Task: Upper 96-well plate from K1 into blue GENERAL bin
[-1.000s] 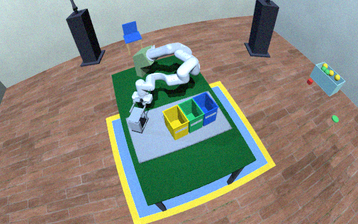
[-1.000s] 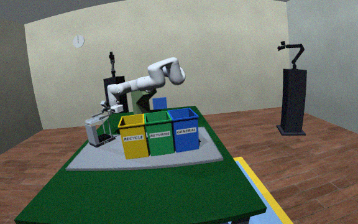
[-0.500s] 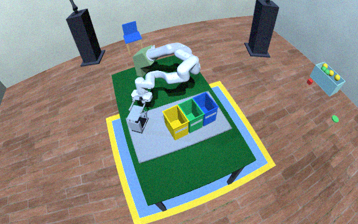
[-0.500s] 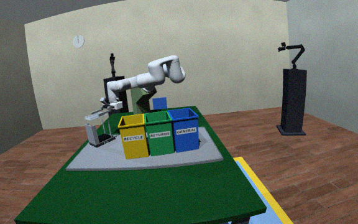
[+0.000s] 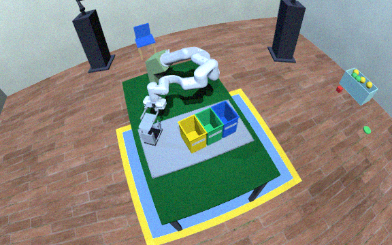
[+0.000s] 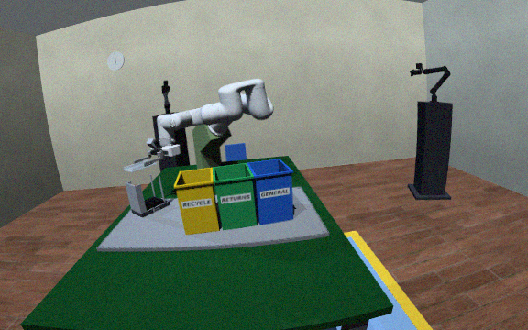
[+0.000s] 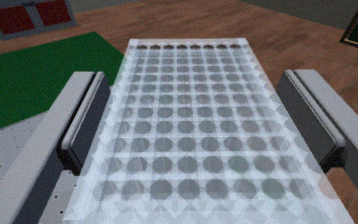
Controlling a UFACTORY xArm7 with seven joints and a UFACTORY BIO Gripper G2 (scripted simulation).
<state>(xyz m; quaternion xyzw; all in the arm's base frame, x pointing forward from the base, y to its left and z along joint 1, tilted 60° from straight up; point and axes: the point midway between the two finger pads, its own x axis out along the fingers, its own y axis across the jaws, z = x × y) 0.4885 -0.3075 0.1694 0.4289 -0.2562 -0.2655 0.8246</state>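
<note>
My gripper (image 5: 150, 116) (image 6: 152, 160) (image 7: 200, 117) is shut on a clear 96-well plate (image 5: 148, 122) (image 6: 136, 167) (image 7: 187, 127), one finger on each long side. The plate is above the stack rack K1 (image 5: 147, 137) (image 6: 135, 197), with a visible gap below it in the exterior view. K1 stands at the left of the grey board; I cannot make out the lower plate in it. The blue GENERAL bin (image 5: 230, 133) (image 6: 274, 210) stands upright at the right end of the bin row.
The green RETURNS bin (image 5: 214, 138) (image 6: 238, 216) and yellow RECYCLE bin (image 5: 199, 146) (image 6: 201, 223) stand upright between K1 and the blue bin. All stand on the grey board (image 5: 169, 160) (image 6: 154, 240) on the green table (image 5: 213, 190) (image 6: 209, 284). K1 has upright posts.
</note>
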